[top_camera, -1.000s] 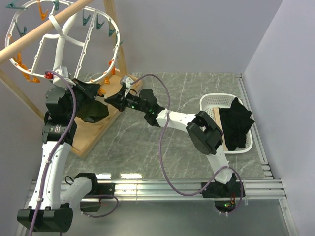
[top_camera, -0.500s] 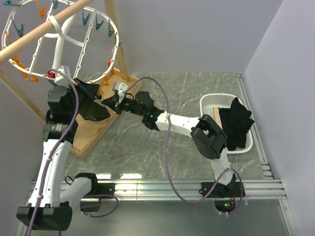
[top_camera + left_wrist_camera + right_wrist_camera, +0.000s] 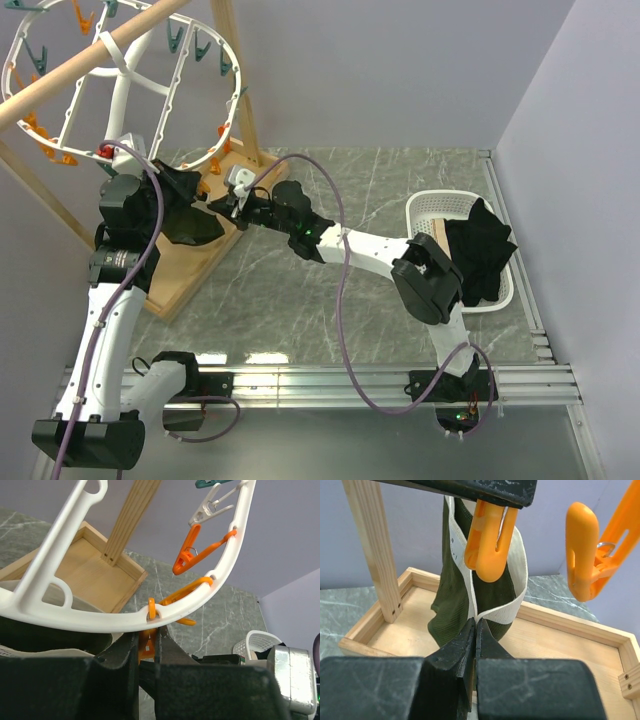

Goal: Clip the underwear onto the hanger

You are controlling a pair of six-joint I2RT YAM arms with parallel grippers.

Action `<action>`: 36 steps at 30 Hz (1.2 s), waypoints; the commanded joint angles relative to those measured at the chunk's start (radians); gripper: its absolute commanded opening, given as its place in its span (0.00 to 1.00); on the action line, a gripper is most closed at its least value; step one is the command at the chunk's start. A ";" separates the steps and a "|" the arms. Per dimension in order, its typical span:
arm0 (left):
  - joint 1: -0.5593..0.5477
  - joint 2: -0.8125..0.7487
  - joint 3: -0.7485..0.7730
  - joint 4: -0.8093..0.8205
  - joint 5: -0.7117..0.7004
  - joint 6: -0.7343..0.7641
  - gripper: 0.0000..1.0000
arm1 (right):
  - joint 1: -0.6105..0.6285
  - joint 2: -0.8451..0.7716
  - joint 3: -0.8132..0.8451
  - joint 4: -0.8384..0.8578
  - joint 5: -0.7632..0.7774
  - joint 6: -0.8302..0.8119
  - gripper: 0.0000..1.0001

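Note:
The white oval hanger (image 3: 120,75) hangs from the wooden pole, and its rim (image 3: 100,622) crosses the left wrist view. Just under that rim, my left gripper (image 3: 146,641) is shut on an orange clothespin (image 3: 145,650). In the right wrist view the same clothespin (image 3: 487,545) hangs in front of the underwear (image 3: 451,595), which is olive green with a pale band. My right gripper (image 3: 476,625) is shut on that band from below and holds the garment upright. I cannot tell whether the pin bites the fabric. From above, the left gripper (image 3: 203,188) and right gripper (image 3: 213,206) nearly meet.
The wooden stand's tray base (image 3: 190,275) lies under both grippers, with its upright post (image 3: 372,550) close on the left. A second orange clothespin (image 3: 585,555) dangles to the right. A white basket (image 3: 435,205) holding a black garment (image 3: 480,250) sits at the right.
My right gripper has moved the underwear only slightly, beside the left gripper and its clothespin. The left arm has barely shifted, and both grips stay shut.

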 commanded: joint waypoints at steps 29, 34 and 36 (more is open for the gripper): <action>-0.036 0.017 -0.025 -0.028 -0.059 0.073 0.00 | 0.011 -0.130 0.054 -0.049 -0.079 -0.056 0.00; -0.039 0.015 -0.033 -0.026 -0.062 0.072 0.00 | 0.016 -0.130 0.062 -0.065 -0.097 -0.056 0.00; -0.041 0.015 -0.035 -0.028 -0.061 0.075 0.00 | 0.017 -0.130 0.065 -0.068 -0.100 -0.051 0.00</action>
